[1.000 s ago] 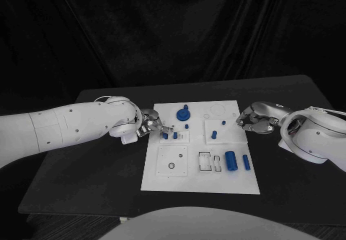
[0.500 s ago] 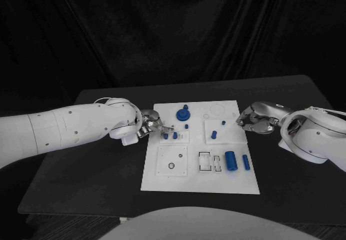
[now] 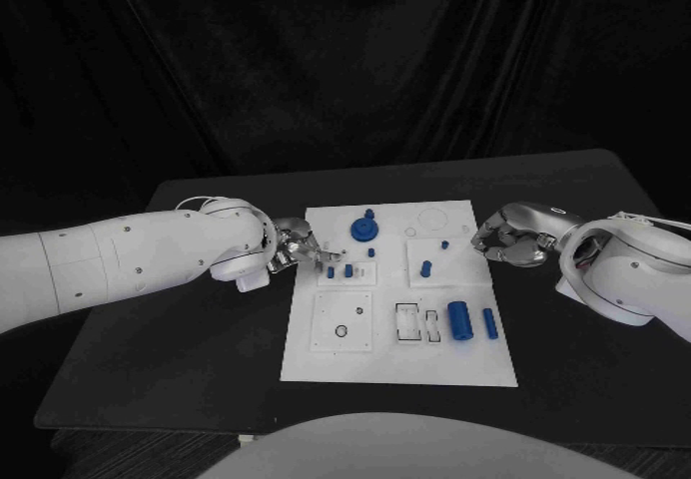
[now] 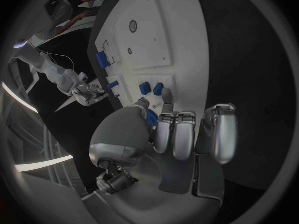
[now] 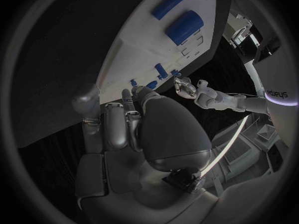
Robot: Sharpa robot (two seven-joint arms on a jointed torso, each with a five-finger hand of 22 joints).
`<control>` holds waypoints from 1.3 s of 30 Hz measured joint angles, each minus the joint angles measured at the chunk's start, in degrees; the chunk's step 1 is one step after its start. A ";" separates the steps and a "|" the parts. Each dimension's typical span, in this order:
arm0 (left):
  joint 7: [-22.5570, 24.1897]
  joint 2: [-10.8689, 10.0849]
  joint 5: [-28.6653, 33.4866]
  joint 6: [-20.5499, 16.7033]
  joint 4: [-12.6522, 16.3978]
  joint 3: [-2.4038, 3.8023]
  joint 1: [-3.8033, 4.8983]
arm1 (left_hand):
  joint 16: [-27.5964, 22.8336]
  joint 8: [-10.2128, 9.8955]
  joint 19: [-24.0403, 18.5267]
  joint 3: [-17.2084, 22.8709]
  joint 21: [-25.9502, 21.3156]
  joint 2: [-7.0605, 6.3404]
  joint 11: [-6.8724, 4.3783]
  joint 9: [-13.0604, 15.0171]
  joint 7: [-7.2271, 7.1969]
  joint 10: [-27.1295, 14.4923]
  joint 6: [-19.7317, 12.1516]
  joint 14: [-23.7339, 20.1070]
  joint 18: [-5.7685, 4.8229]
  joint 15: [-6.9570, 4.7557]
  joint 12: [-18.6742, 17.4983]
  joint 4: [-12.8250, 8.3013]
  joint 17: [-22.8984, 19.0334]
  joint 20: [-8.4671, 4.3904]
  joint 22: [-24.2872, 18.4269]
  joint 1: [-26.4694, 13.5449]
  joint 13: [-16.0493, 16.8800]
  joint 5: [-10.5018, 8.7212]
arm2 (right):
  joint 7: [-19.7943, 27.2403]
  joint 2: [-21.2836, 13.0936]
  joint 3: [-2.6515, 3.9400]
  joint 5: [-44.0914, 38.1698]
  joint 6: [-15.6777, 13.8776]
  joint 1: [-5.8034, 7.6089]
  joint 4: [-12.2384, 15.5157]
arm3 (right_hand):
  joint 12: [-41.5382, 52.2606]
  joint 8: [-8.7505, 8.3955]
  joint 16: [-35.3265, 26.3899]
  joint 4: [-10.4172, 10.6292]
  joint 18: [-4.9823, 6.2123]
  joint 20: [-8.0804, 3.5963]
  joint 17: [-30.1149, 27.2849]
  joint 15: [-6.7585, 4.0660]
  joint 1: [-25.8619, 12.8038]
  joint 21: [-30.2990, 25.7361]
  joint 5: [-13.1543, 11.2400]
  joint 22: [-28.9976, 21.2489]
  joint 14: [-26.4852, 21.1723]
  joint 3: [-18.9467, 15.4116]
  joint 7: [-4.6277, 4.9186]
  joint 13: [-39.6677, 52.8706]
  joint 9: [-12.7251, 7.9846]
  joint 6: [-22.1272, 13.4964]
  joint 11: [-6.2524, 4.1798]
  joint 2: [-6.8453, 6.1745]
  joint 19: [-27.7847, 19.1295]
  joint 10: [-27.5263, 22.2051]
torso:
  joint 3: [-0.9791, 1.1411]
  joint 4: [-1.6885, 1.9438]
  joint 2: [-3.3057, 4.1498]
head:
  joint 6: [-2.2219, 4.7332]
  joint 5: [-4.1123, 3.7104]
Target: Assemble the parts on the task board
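Slightly farther up the board's left edge than a second ago, the left hand (image 3: 299, 245) sits in the head view beside two small blue pegs (image 3: 340, 269) on the white task board (image 3: 400, 361); the right hand (image 3: 507, 239) rests at the board's right edge, fingers curled. From the left wrist, the fingers (image 4: 174, 134) hold nothing. From the right wrist, the curled fingers (image 5: 118, 122) hold nothing visible.
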 measured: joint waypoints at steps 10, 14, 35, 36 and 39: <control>7.79 -3.17 -5.05 -8.49 3.76 0.19 6.12 | -0.18 -2.92 -3.83 -3.58 -4.36 -2.91 2.03 -0.53 2.99 -0.64 -12.04 0.01 0.97 1.75 -3.72 0.10 0.00 1.46 0.00 7.67 0.00 -4.59 | 0.52 -1.68 -0.01 0.01 -2.71 1.08 1.63 | -0.10 0.06 0.00 0.10 0.00 0.00 0.65 0.00 -0.46 0.73 0.00 0.00 0.00 0.10 0.10 -0.16 0.02 0.40 0.00 -0.46 0.00 0.00 | -0.02 0.00 0.04 | 0.00 -0.47; 15.18 -2.48 -7.45 -10.13 3.01 0.11 7.10 | -7.99 -4.98 -21.54 -2.76 -19.80 -1.52 4.47 -4.81 3.93 -20.82 -21.26 -11.59 4.37 4.64 -16.80 -1.64 -0.80 3.34 0.01 16.99 -0.57 -5.37 | 0.94 -1.63 0.04 0.01 -4.10 1.57 1.74 | -1.35 0.29 0.26 0.16 0.00 0.00 0.76 0.00 -0.46 0.74 0.00 0.00 0.00 0.16 -0.04 -0.09 0.07 0.67 0.35 -0.46 0.00 -0.53 | -0.04 0.00 0.07 | 0.00 -0.25; 37.75 8.49 -40.72 -16.72 -8.83 0.03 0.87 | -18.45 -15.49 -7.06 5.94 -13.62 -7.06 -0.05 -47.83 -2.77 -44.55 -9.74 -13.89 3.52 0.42 -70.72 -7.65 -16.96 2.55 0.03 26.44 -58.37 -7.54 | 4.50 -2.20 0.00 0.01 -7.69 1.18 1.53 | -6.11 0.51 -1.09 0.39 0.00 0.00 -0.90 0.01 -1.01 -1.79 0.00 0.04 -0.01 0.72 -0.20 -0.10 0.02 1.24 0.30 -0.52 0.00 -4.00 | -0.32 0.08 0.55 | 0.00 -0.86; 38.00 8.75 -41.53 -16.96 -9.04 0.03 0.68 | -18.45 -15.39 -7.06 5.94 -13.62 -7.20 -0.03 -47.95 -2.68 -44.25 -9.59 -13.89 3.53 0.42 -70.73 -7.66 -16.96 2.56 0.03 26.30 -58.38 -7.54 | 4.60 -2.22 0.00 0.01 -7.75 1.18 1.55 | -6.28 0.51 -1.09 0.39 0.00 0.00 -0.99 0.01 -1.00 -1.79 0.00 0.03 -0.01 0.72 -0.20 -0.08 0.03 1.24 0.30 -0.52 0.00 -4.00 | -0.38 0.04 0.58 | 0.00 -0.77; 38.42 9.30 -42.93 -17.42 -9.41 0.03 0.43 | -18.24 -15.39 -6.93 5.94 -13.41 -7.20 0.04 -48.14 -2.80 -43.87 -9.06 -13.89 3.53 0.42 -70.53 -7.66 -16.96 2.43 0.03 26.30 -58.44 -7.54 | 4.72 -2.30 0.00 0.01 -7.79 1.17 1.55 | -6.45 0.51 -1.23 0.39 0.00 0.00 -1.21 0.01 -1.00 -2.16 0.00 0.03 -0.01 0.72 -0.20 -0.06 0.03 1.24 0.19 -0.52 0.00 -4.11 | -0.51 -0.03 0.64 | 0.00 -0.70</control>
